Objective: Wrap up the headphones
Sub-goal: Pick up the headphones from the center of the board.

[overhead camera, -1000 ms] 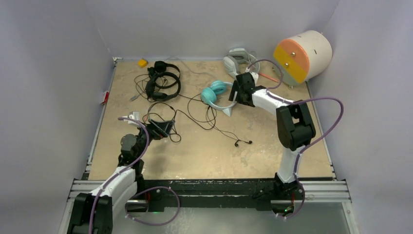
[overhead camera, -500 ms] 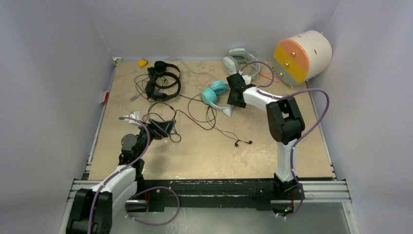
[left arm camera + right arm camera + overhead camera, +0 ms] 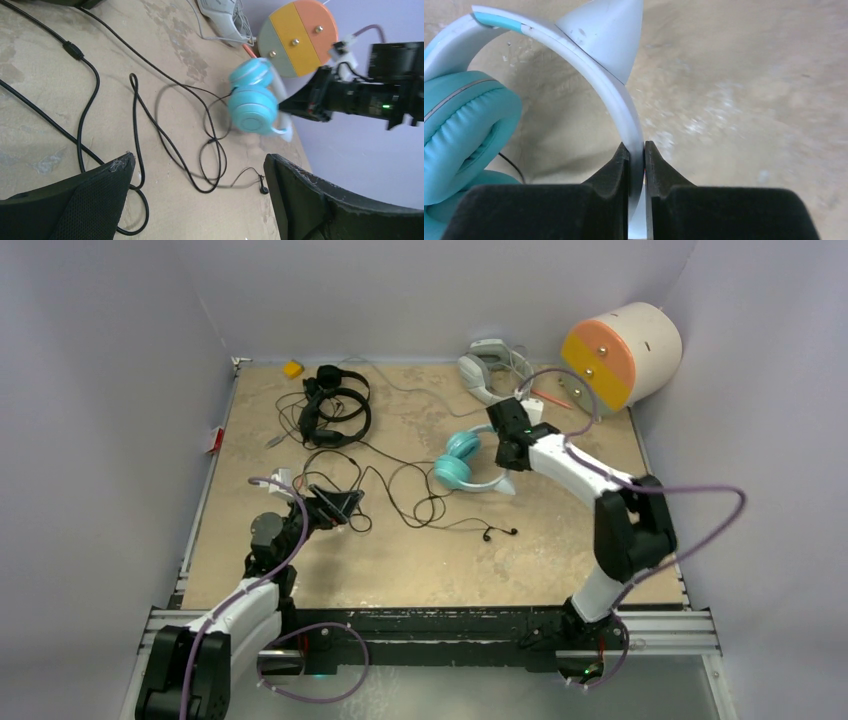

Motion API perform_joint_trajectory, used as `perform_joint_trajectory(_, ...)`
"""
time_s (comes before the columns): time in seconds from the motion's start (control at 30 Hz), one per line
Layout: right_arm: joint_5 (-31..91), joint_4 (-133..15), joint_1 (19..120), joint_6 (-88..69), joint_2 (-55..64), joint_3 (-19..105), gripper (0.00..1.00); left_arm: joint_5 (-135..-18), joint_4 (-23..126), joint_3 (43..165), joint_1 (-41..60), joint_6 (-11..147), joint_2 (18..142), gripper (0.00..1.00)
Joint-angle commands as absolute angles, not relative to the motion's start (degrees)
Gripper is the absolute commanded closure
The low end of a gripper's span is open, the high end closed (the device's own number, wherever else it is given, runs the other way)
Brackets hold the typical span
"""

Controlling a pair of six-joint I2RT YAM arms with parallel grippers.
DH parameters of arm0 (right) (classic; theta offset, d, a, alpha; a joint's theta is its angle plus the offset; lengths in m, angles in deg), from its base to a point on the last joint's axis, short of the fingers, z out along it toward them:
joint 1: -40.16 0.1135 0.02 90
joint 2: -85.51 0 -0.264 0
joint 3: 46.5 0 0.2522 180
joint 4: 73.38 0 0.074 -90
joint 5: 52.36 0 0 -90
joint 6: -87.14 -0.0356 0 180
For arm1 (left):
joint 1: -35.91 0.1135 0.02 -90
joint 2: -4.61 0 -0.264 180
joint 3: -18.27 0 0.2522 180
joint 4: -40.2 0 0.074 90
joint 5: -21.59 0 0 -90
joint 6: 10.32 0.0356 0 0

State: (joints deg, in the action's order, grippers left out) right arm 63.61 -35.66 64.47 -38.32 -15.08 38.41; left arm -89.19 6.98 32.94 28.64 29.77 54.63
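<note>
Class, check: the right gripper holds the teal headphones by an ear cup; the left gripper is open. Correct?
No. The right gripper holds the teal headphones by the white band (right wrist view). The left gripper is open.

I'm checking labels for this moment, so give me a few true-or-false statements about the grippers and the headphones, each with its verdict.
1. The right gripper is shut on the white band of the teal headphones. True.
2. The left gripper clamps a black cord. False: it is wide open, gripping nothing.
3. The black headphones lie at the far left of the table, with no gripper on them. True.
4. The drum with the orange and yellow face sits by the left arm. False: it is at the far right corner.
</note>
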Motion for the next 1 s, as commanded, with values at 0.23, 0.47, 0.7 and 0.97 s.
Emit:
perform_joint_trajectory(0.23, 68.3, -26.5, 64.4, -30.1, 15.6, 37.4, 1.0, -95.8, 2.1, 33.9, 27.5, 31.3, 53.7, 0.0)
perform_joint_trajectory(0.47, 68.5, -20.8, 64.5, -27.3, 26.6, 43.5, 1.0, -94.4, -6.4, 34.9, 22.3, 32.0, 59.8, 0.0)
perform_joint_trajectory(0.7, 65.2, -14.0, 64.4, -25.1, 31.0, 54.5, 1.0, -87.6, -5.7, 39.5, 16.2, 34.4, 65.7, 0.01)
perform_joint_trajectory(0.97, 75.8, -3.4, 64.5, -23.3, 28.1, 75.1, 1.0, -79.6, 14.4, 53.9, 14.1, 34.9, 71.8, 0.04)
